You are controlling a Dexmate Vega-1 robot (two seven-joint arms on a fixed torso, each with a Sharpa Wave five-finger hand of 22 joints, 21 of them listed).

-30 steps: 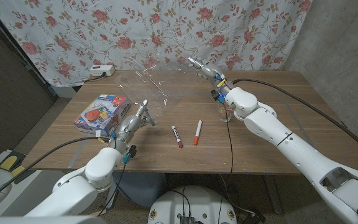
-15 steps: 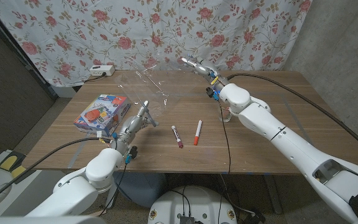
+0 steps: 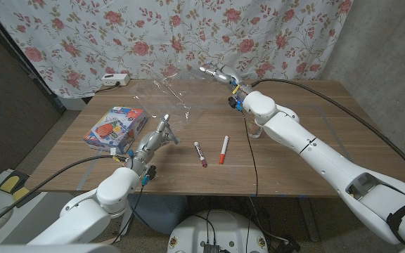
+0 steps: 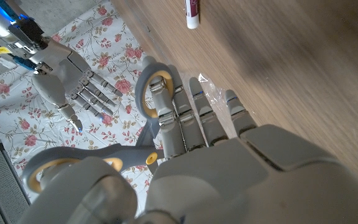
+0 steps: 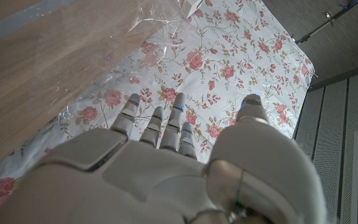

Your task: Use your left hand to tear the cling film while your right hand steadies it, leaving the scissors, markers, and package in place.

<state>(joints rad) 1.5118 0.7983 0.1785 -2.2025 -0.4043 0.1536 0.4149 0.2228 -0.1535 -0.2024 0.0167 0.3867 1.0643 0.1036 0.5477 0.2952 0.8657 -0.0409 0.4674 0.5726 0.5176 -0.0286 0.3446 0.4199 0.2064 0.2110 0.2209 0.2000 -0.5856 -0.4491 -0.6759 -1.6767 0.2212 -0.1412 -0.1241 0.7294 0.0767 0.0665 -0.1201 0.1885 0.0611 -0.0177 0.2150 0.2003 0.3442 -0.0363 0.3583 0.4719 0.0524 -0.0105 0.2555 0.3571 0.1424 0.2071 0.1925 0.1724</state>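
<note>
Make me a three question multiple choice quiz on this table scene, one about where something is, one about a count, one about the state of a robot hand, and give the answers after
1. Where does the colourful package lie?
A. on the table's left part
B. beside the right arm
C. between the markers

2. How many markers lie on the table?
A. one
B. two
C. four

3. What is the right robot hand doing?
A. gripping a marker
B. pressing on the package
C. raised near the cling film, fingers spread, holding nothing

Answers:
1 A, the head view shows it left of the left robot hand.
2 B, the purple-tipped marker and the orange marker lie side by side.
3 C, its fingers are apart before the floral curtain.
</note>
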